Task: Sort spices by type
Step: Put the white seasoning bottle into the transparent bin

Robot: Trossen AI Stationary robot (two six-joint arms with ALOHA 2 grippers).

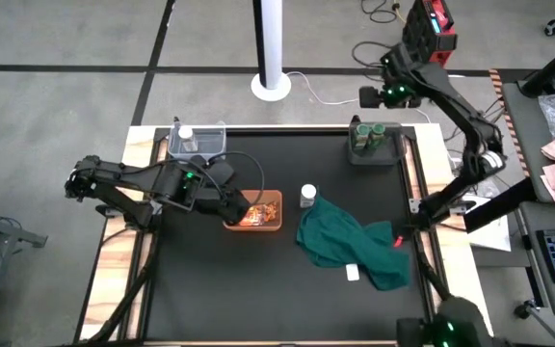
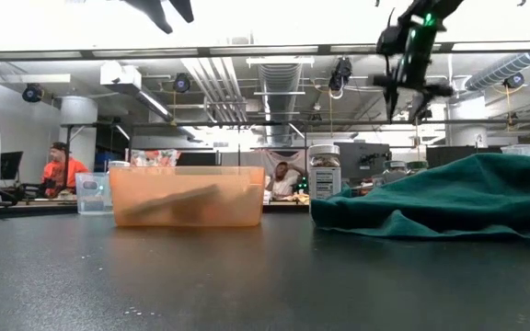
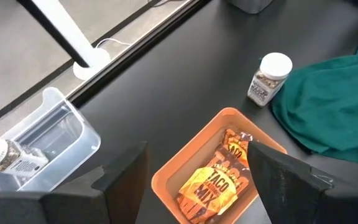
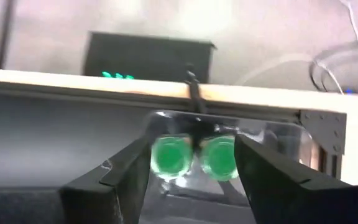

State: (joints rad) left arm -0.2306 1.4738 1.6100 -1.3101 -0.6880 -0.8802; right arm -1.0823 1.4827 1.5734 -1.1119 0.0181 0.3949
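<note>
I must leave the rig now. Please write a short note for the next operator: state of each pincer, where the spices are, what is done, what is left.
Left pincer: open, empty, above the orange bin holding the taco mix packets.
Right pincer: open, empty, over the far right bin holding two green-capped jars.
Clear bin, far left: one white-capped jar inside.
Done: packets, green caps and one white cap are in separate bins.
Left: one white-capped jar stands on the table beside the green cloth; it likely belongs in the clear bin.
</note>
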